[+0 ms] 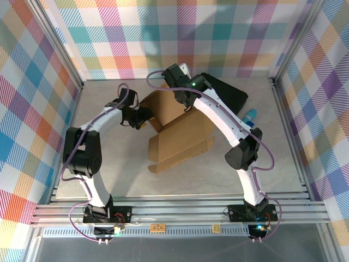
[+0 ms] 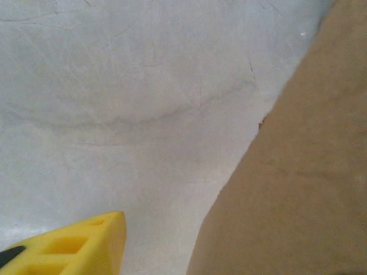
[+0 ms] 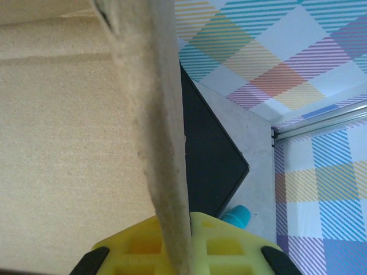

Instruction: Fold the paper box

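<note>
While the right gripper (image 3: 178,249) is clamped on the raised edge of a flap of the plain brown corrugated cardboard paper box (image 1: 180,139), that box sits half-formed mid-table with one panel standing up on its far side, just in front of a flat black hard case (image 1: 229,93). The left gripper (image 1: 140,116) is half open and holds nothing: it sits right at the box's left edge, and its wrist view gives one yellow finger (image 2: 74,243) over bare grey table (image 2: 114,86) beside cardboard. Small blue object (image 1: 251,115) lies right of the case, apart from the box.
</note>
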